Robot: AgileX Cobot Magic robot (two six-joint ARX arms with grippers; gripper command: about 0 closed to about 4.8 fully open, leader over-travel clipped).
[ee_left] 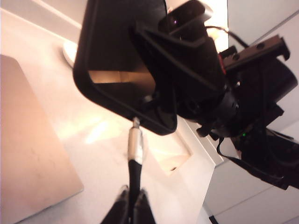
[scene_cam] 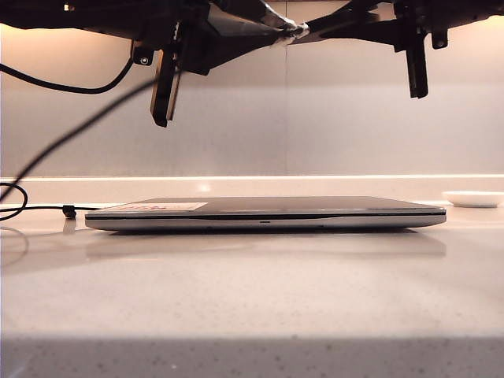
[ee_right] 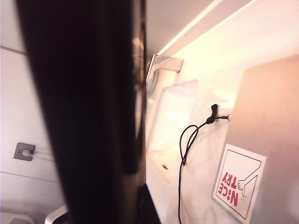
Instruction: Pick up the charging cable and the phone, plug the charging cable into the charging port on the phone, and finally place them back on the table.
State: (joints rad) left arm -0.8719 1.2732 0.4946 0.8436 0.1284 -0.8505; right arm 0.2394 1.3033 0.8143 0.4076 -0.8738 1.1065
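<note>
Black on black high above the desk (scene_cam: pixel 252 299): the left tool (ee_left: pixel 132 205) is clenched on the cable (ee_left: pixel 135 163), pinching the cord just behind the silvery plug (ee_left: pixel 136 142), whose tip meets the lower edge of the phone (ee_left: pixel 117 51) at the port (ee_left: pixel 137 120); whether it is fully seated cannot be told. The right tool (ee_right: pixel 140 205) is clenched on the phone, which fills the right wrist view as a dark slab with only a bit of the tool showing beside it. In the exterior view both arms hang at the top of the scene, meeting near the middle, well above the closed laptop (scene_cam: pixel 268 214) lying flat on the desk. From the left tool the cord droops leftward and loops onto the desk left of the laptop. A shallow white dish (scene_cam: pixel 472 198) sits far right; what it holds cannot be seen. A sunken sink (ee_left: pixel 170 156) lies beyond the laptop.
</note>
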